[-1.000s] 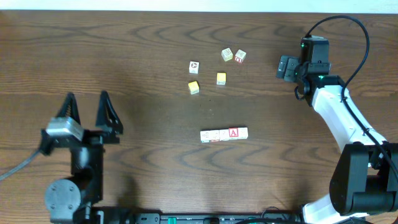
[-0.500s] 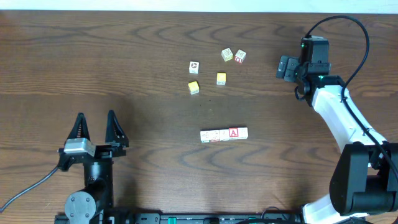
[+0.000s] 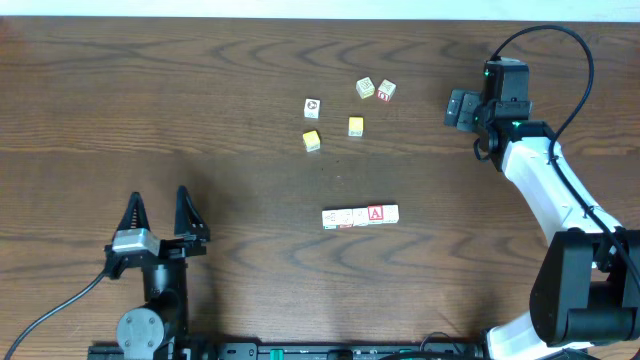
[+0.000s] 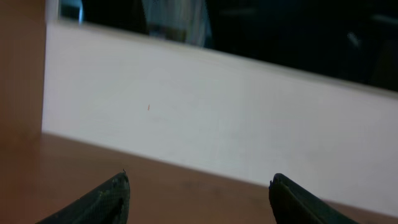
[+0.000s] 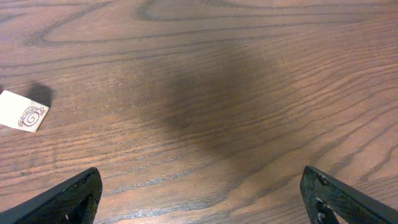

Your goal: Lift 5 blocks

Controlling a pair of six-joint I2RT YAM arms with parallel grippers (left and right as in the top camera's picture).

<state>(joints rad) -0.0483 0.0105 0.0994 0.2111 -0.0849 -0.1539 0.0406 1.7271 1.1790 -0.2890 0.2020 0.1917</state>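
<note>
**Operator:** Where are my blocks?

**Spotter:** Your row of blocks [image 3: 360, 216] lies on the table [image 3: 200, 100], on the robot's side of the loose cubes [image 3: 355, 126] and apart from them. The blocks touch end to end. The row looks five long, but the seams are too fine for you to count on that.

**Operator:** Which way does it run?

**Spotter:** Its long axis goes left to right, with the right end a shade nearer the loose cubes than the left. The red A block [image 3: 375, 213] sits second from the right end, face up, the letter's top toward the loose cubes.

**Operator:** And my grippers?

**Spotter:** Both are spread wide and hold nothing. Your left gripper [image 3: 158, 195] is well to the left of the loose cubes, on the robot's side. Its wrist camera shows a pale wall between bare table top and a dark background, so you get no view of the row from there. Your right gripper [image 5: 205, 199] hovers near the loose cubes, to their right, with one pale cube [image 5: 23, 112] at the edge of its view.

**Operator:** What could go wrong?

**Spotter:** I'd judge three things:
- If you press the ends off the axis, the row will likely bow and burst apart.
- If one side arrives first, the row slides.
- Your right arm may knock a loose cube into the row on its way over.
</note>
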